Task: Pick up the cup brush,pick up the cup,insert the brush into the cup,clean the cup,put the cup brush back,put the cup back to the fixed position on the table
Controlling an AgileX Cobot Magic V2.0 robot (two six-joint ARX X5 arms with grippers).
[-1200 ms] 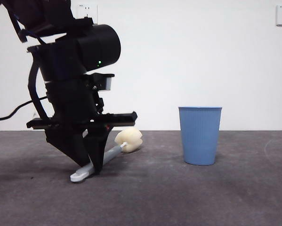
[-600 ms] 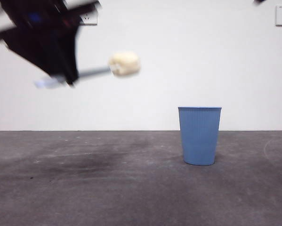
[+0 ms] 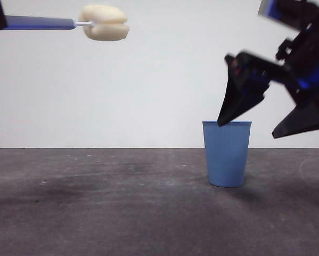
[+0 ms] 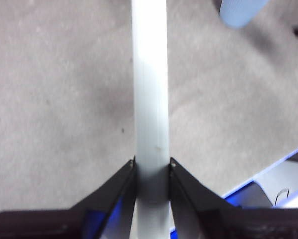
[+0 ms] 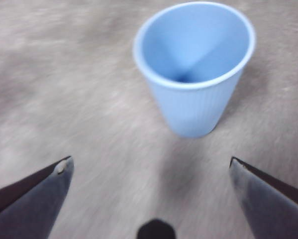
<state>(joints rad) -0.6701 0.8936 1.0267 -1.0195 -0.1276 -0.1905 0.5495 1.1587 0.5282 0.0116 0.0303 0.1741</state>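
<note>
1. Nearest, the table (image 3: 122, 213) is lying bare and dark grey across the front view.
2. Farther back, at about four o'clock from the view's centre, the cup (image 3: 226, 153) is standing upright on the table, mouth open and empty.
3. Above the cup, at about two o'clock, the right gripper (image 3: 273, 125) is hanging with its jaws spread wide and holding nothing; one tip is showing just over the rim. In its wrist view the cup (image 5: 196, 69) is sitting ahead of and between the parted jaws of the right gripper (image 5: 151, 172), apart from both.
4. High at ten o'clock, the cup brush (image 3: 68, 24) is lying level in the air, sponge head pointing toward the cup's side. The left gripper (image 4: 151, 167) is pinching its handle (image 4: 149, 89) between both jaws.
5. Step in hand, by judgement: brush secured, cup pickup beginning. The next move is calling for lowering the open jaws around the ribbed wall, then closing.
</note>
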